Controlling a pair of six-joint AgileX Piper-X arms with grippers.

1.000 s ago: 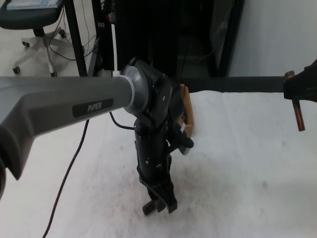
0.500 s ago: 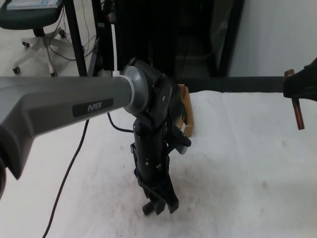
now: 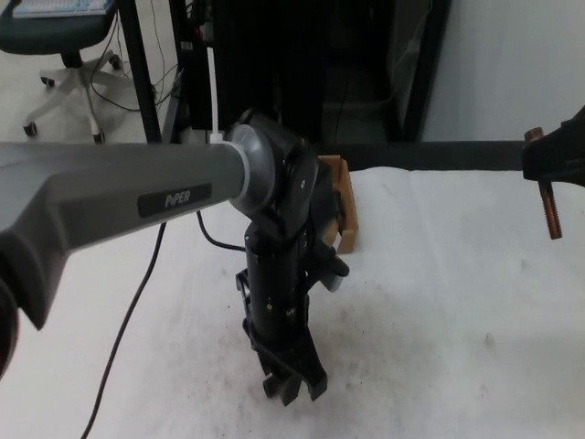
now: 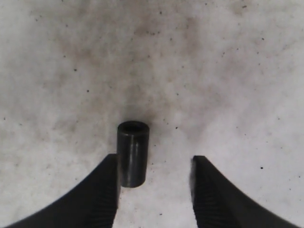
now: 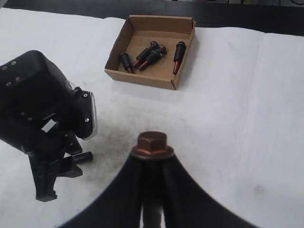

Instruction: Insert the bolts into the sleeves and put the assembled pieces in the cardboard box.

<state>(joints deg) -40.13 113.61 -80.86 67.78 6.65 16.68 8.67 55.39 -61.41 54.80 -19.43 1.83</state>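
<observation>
Sleeve (image 4: 132, 154), short, black and hollow, lies on its side on the stained white table (image 4: 228, 71), one open end visible to the left wrist camera. The left claw (image 4: 154, 164) is spread around it. One ribbed finger (image 4: 107, 190) touches the side of the sleeve, and the other finger stands apart from it with bare table between them. In the high view the left claw (image 3: 292, 380) points down at the table near the front edge of the scene, with the sleeve at its tip.

The right claw (image 5: 152, 157) is held above the table, well away from the left arm, and pinches a copper-coloured bolt (image 5: 152, 144). The fingers are pressed against the shank just under the six-sided head. In the high view this bolt (image 3: 551, 208) hangs down from the right claw (image 3: 548, 169) at the far right edge, clear of the table.

A cardboard box (image 5: 142, 80) sits open on the table toward the far side, beyond the left arm. Four assembled pieces (image 5: 147, 56), each a copper bolt in a black sleeve, lie on its floor: three close together near one side and one alone nearer the other wall. In the high view the cardboard box (image 3: 347, 215) is partly hidden behind the left arm's wrist.
</observation>
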